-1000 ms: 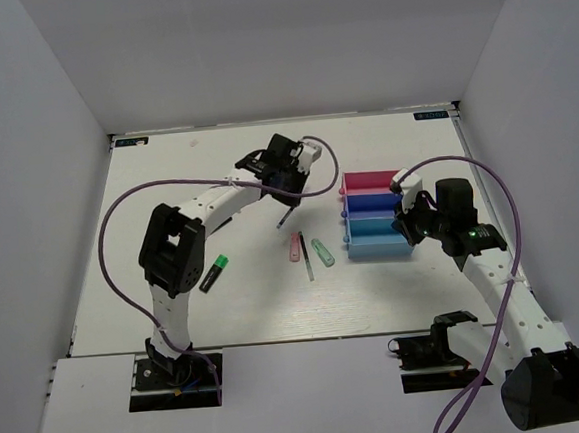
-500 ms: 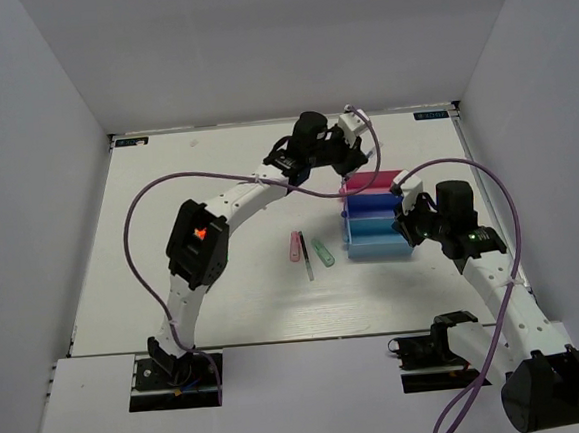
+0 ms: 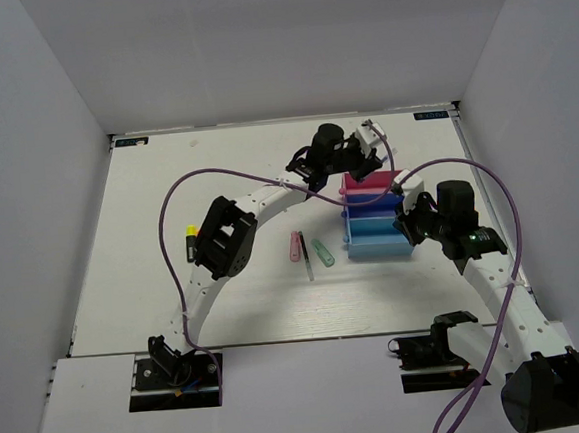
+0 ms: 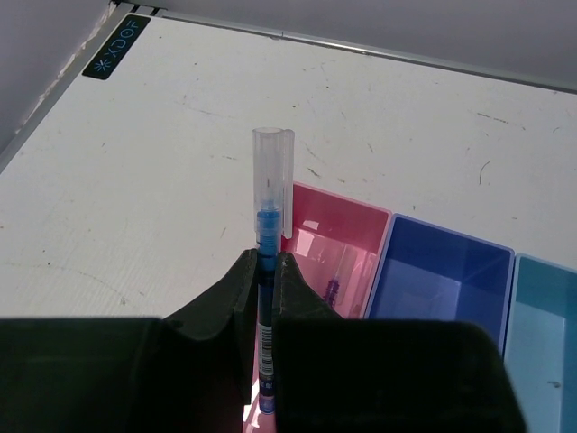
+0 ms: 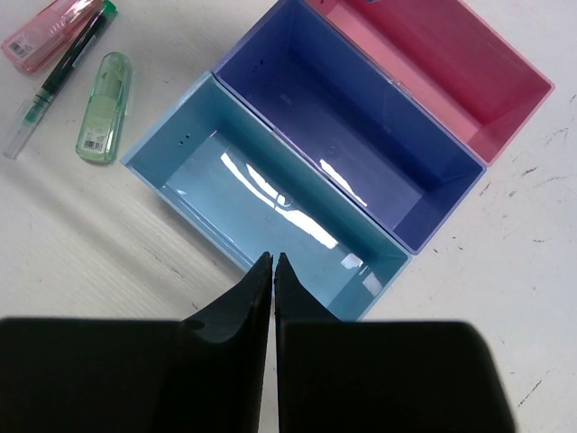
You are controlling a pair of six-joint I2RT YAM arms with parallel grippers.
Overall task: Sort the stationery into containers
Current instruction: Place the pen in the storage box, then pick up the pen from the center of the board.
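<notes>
Pinching a light, stiff, probably slick pen (image 4: pixel 271 176) mid-barrel in clenched left gripper (image 4: pixel 264 262) near pink tray (image 4: pixel 353 225); right gripper (image 5: pixel 273 262) closed, empty.

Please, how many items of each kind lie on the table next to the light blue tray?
Stubby markers: 2 (pink marker, pale green marker)
Pens: 1 (thin pen)
Total: 3

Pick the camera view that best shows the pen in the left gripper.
The left wrist view: the blue pen with its clear cap is large and sharp, pinched in the left gripper. The top view shows it too small to make out; the right wrist view misses it.
</notes>
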